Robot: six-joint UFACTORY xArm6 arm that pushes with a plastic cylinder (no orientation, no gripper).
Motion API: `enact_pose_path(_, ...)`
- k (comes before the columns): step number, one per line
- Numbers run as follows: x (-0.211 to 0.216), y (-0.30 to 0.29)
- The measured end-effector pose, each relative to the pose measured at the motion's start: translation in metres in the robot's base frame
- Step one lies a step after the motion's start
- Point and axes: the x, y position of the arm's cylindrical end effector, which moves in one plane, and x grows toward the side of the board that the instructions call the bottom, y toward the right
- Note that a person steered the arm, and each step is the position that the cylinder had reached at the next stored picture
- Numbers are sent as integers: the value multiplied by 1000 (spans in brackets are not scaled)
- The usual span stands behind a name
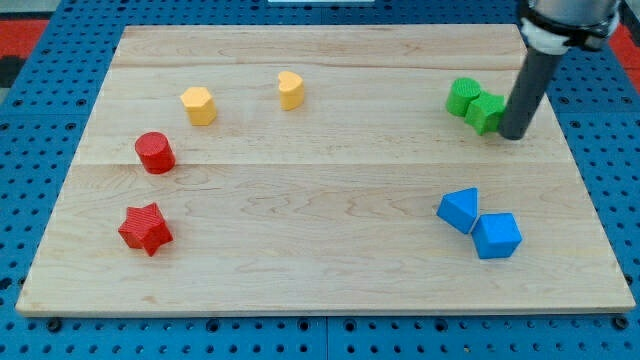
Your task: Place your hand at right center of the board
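My tip [514,135] rests on the wooden board [320,200] at the view's right, in its upper half. It stands just right of a green star [486,113], touching or nearly touching it. A second green block [462,96] sits against that star on its upper left. A blue wedge-like block [459,209] and a blue cube [496,236] lie together below my tip, in the lower right.
A yellow hexagonal block [199,105] and a yellow heart-shaped block [290,89] sit at the upper left. A red cylinder [155,152] and a red star [146,228] lie at the left. A blue pegboard [40,110] surrounds the board.
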Motion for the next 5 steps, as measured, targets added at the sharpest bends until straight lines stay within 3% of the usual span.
enact_pose_path(5,-53,24)
